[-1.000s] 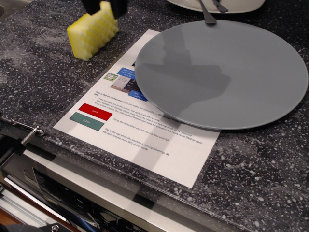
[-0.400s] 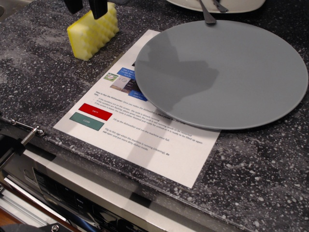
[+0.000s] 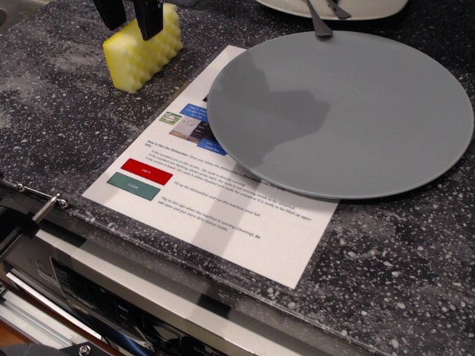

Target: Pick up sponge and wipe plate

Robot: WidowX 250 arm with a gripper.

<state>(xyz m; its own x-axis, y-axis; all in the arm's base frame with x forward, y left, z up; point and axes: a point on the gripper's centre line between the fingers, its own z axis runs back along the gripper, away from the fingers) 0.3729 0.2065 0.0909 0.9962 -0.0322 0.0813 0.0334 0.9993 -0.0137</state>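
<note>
The yellow sponge [image 3: 145,50] with a ridged face lies on the dark speckled counter at the top left. My gripper [image 3: 130,31] hangs right over its middle. Two black fingers [image 3: 148,18] show with a narrow gap between them, and the right finger overlaps the sponge's top edge. The fingers look apart and hold nothing. The large grey plate [image 3: 341,111] lies flat to the right, partly on a printed sheet, and its surface is bare.
A printed paper sheet [image 3: 215,200] lies under the plate's left edge. A white dish [image 3: 371,9] with cutlery [image 3: 319,26] stands at the top, and the cutlery reaches over the plate's far rim. The counter's front edge and an appliance panel [image 3: 111,297] run along the bottom left.
My gripper has moved left, from the sponge's right end to about its middle, and slightly lower. Sponge and plate have not moved.
</note>
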